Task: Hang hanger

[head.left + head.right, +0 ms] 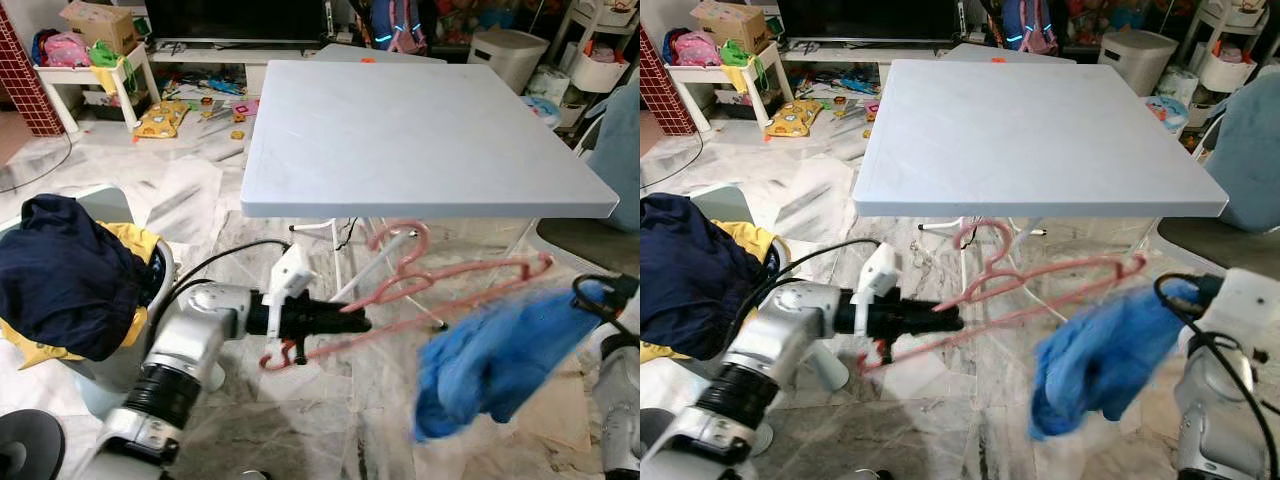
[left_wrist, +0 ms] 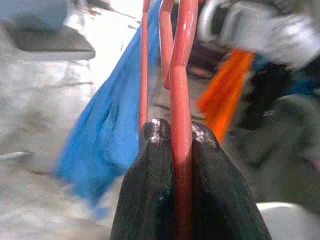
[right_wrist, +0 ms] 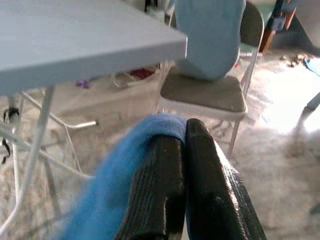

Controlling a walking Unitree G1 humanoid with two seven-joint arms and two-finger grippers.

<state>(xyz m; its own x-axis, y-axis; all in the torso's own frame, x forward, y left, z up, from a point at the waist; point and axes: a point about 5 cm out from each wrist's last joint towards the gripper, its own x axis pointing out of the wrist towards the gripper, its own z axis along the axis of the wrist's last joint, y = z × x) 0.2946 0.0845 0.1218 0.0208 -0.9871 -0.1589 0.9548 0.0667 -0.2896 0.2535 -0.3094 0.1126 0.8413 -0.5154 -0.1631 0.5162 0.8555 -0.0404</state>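
Observation:
A pink plastic hanger hangs in the air in front of the grey table, below its front edge. My left gripper is shut on the hanger's upper sloping arm; the wrist view has the pink bar pinched between both black fingers. A blue garment dangles to the right, under the hanger's right end. My right gripper is shut on the blue cloth at its top edge, its fingers pressed together.
A laundry bin with dark blue and yellow clothes stands at the left. The table's legs are just behind the hanger. A folding chair with a light blue cloth sits to the right. Toys and shelves line the far wall.

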